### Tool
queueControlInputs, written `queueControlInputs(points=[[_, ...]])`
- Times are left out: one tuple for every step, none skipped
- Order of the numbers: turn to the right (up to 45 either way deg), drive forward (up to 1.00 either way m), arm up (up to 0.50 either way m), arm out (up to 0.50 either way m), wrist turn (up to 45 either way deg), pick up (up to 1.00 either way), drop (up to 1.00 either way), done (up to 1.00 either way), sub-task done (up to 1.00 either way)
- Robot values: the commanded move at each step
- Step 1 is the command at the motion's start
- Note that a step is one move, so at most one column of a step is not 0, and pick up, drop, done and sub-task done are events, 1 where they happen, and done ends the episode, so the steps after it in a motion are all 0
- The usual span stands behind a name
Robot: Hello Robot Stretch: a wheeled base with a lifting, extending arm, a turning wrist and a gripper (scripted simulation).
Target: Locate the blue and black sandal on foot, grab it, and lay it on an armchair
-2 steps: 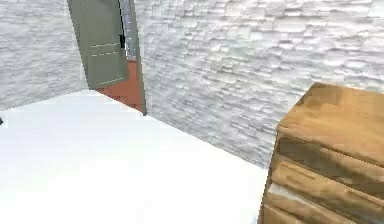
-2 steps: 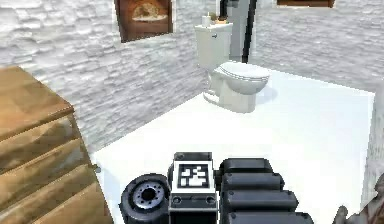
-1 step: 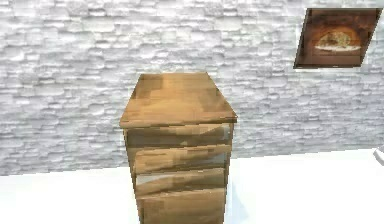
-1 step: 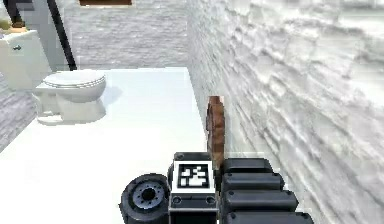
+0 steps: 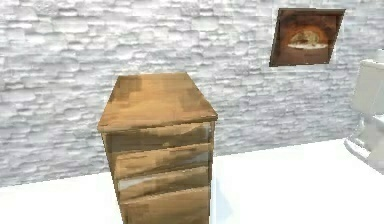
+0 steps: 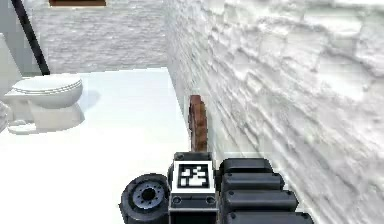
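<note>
Since the drawer chest (image 5: 160, 150) stands close ahead, driving forward risks hitting it; of the gripper (image 6: 148, 197), state and load cannot be told.

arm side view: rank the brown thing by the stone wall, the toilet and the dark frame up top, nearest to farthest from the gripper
From the gripper:
1. brown thing: farther up the view, on the floor against the stone wall.
2. toilet: off at the view's left.
3. dark frame: at the view's top edge, beyond the toilet.
</note>
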Motion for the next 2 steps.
queueControlInputs(points=[[0.0,0.15,0.00,0.00,0.0,0.00,0.00,0.00,0.00],[-45.0,0.00,0.00,0.00,0.0,0.00,0.00,0.00,0.00]])
